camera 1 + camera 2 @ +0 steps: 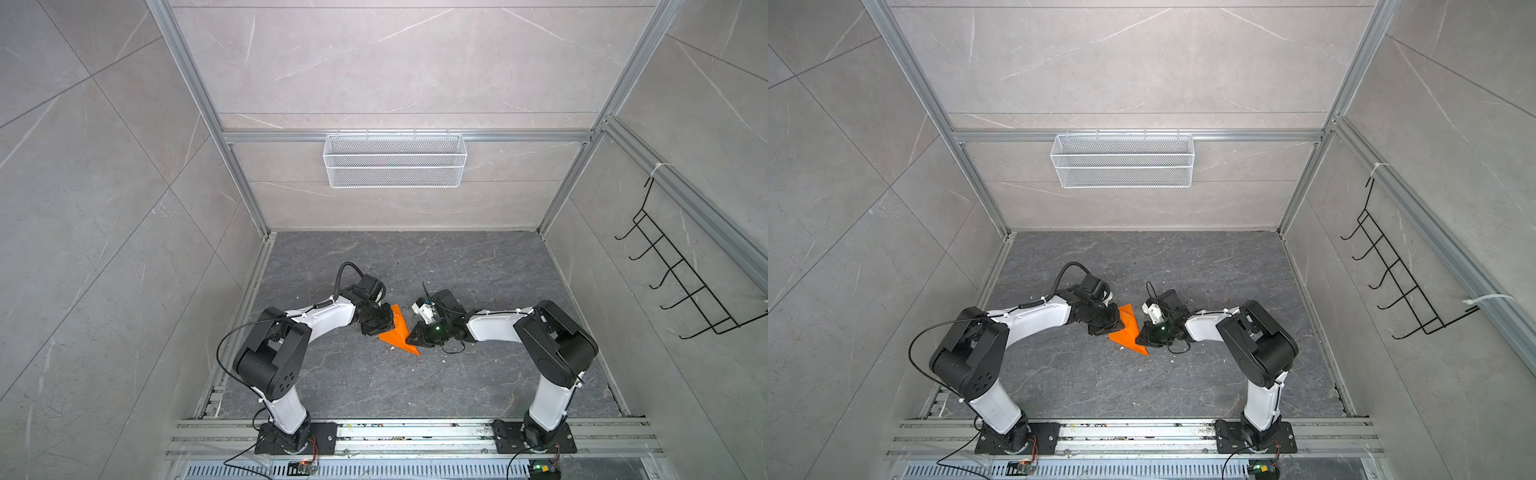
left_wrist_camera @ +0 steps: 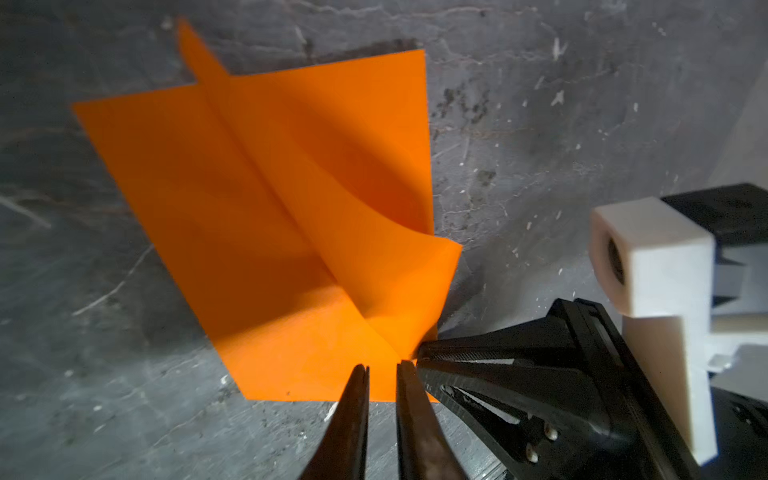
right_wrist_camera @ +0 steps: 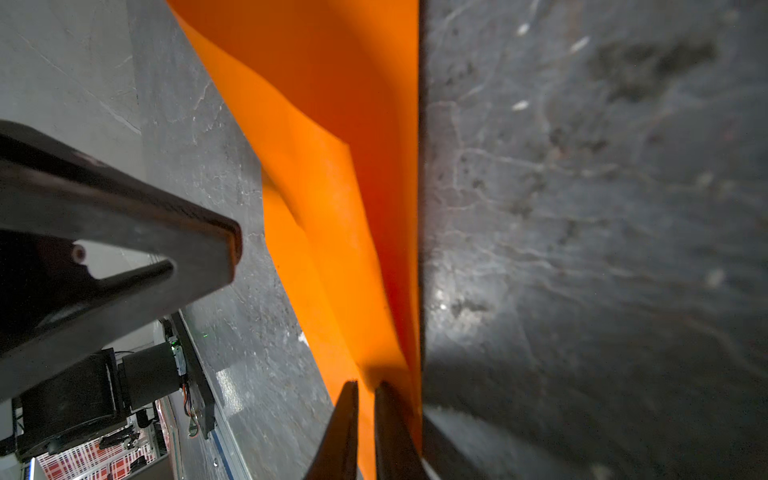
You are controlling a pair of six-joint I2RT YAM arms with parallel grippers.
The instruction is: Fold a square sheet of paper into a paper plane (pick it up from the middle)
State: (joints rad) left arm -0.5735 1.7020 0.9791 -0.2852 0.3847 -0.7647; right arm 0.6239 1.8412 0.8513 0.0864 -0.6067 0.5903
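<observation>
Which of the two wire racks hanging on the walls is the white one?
The long mesh basket at the back is white. The hook rack on the right is black.

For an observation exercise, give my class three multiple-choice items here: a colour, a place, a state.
1. Wire basket: A black; B white; C orange.
2. The paper lies: A in the basket; B on the table between left gripper and right gripper; C at the table's far edge.
3. The paper is: A flat, unfolded; B crumpled; C folded, creased.
Key: B, white mesh; B, orange shows between both grippers; C, creases and a raised flap show.
</observation>
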